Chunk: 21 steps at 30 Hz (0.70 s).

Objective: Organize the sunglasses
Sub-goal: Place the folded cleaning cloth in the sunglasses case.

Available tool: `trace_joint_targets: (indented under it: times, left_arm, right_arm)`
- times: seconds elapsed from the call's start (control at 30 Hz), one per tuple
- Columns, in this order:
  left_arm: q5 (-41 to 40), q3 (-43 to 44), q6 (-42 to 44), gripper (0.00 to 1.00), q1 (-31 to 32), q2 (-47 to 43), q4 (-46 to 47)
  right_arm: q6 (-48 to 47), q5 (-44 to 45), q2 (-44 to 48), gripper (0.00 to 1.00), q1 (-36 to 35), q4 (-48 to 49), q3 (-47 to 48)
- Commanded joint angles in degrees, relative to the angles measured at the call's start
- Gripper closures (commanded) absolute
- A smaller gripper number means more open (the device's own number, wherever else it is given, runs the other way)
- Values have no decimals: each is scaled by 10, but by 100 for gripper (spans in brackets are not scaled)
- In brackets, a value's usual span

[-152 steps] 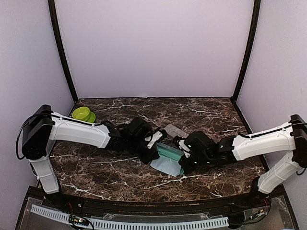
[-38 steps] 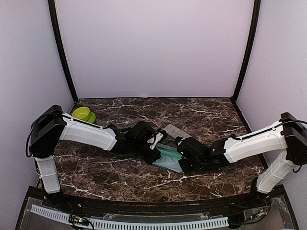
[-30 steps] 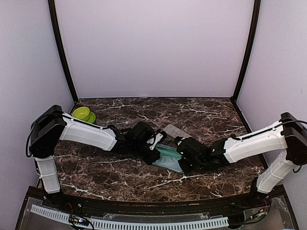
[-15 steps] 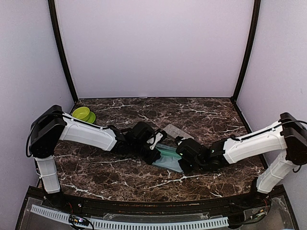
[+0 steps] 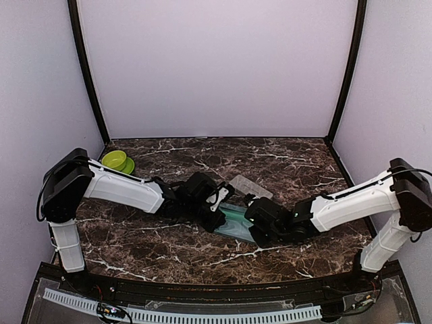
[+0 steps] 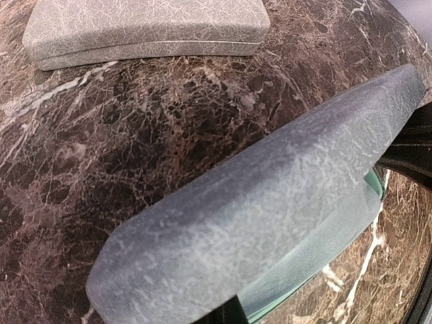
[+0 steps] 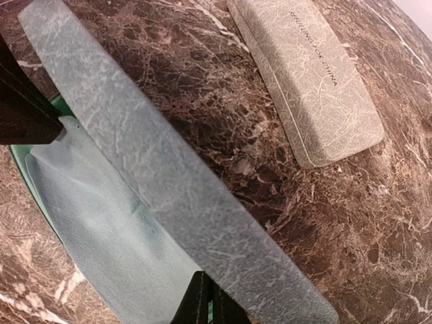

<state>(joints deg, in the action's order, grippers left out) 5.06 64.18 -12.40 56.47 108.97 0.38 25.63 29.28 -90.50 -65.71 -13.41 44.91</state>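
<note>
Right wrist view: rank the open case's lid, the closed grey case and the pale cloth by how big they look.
1. Open case's lid: largest, though it sits nearest the camera, which inflates it.
2-3. Closed grey case and pale cloth: these look about alike, so I won't rank them.

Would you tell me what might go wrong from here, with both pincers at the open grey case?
1. The left pincer sits shut and the right pincer is opening at the lid of the open case; uneven pulls might twist or drag it.
2. The cloth lies loose inside, so a closing lid may trap it at the rim.
3. The closed case lies near and could be bumped.
</note>
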Motion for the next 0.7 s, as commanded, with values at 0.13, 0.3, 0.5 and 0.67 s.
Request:
trace_joint_targets:
  times: [0.13, 0.3, 0.5, 0.67]
  left_arm:
    - [1, -8, -1, 100, -1, -16, 5]
    - [2, -8, -2, 100, -1, -13, 8]
    - [2, -6, -1, 97, -1, -13, 7]
    - [0, -4, -3, 90, -1, -14, 4]
  right_arm:
    - [11, 22, -22, 94, -6, 1, 22]
    - [13, 20, -31, 93, -6, -5, 24]
    - [15, 21, -34, 88, -6, -11, 27]
    - [22, 18, -24, 81, -6, -12, 25]
